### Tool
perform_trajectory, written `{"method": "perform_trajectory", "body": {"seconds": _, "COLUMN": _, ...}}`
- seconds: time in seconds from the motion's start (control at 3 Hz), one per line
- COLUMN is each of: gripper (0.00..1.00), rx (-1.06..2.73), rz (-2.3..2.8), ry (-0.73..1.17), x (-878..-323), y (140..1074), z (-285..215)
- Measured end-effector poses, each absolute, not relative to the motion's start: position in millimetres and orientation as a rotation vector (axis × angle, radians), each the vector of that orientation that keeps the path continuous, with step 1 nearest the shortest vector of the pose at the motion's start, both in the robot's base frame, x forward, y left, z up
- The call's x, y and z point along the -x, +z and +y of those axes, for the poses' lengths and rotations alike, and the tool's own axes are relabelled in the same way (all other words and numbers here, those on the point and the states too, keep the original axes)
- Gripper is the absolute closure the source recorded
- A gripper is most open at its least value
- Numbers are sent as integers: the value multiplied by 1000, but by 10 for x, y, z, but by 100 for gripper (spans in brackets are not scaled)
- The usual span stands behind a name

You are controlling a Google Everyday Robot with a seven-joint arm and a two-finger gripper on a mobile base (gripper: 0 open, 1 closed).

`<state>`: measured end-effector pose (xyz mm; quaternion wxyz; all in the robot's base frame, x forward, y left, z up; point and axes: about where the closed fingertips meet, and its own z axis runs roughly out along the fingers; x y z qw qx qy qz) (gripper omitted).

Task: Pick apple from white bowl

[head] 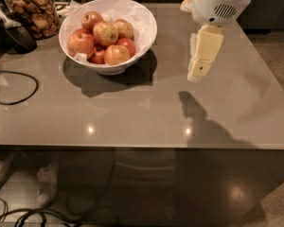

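Observation:
The white bowl point(148, 28) stands at the back left of the grey table, lined with white paper and holding several apples. The apple point(105, 32), pale yellow with red streaks, lies on top near the middle of the pile, with redder apples around it. My gripper point(198, 74) hangs from the white arm head point(217, 4) above the table. It is to the right of the bowl, clear of its rim, and points down. It holds nothing that I can see. Its shadow falls on the table in front of it.
A glass jar of brown snacks point(31, 12) stands left of the bowl, with a dark object point(20, 38) in front of it. A black cable point(15, 86) loops on the table's left side. The table's front edge point(142, 147) is near; the floor shows at the right.

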<state>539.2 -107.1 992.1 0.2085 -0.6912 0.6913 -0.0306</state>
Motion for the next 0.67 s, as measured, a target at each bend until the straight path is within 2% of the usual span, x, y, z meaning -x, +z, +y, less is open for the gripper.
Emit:
{"method": "perform_trajectory", "body": {"seconds": 0.33, "gripper": 0, "rx": 1920, "rz": 1911, "ry": -99, "x": -5394, "y": 9932, "z": -1052}}
{"method": "perform_trajectory", "body": {"seconds": 0.67, "gripper": 0, "rx": 1838, "rz": 1937, "ry": -190, "x": -5927, "y": 10115, "z": -682}}
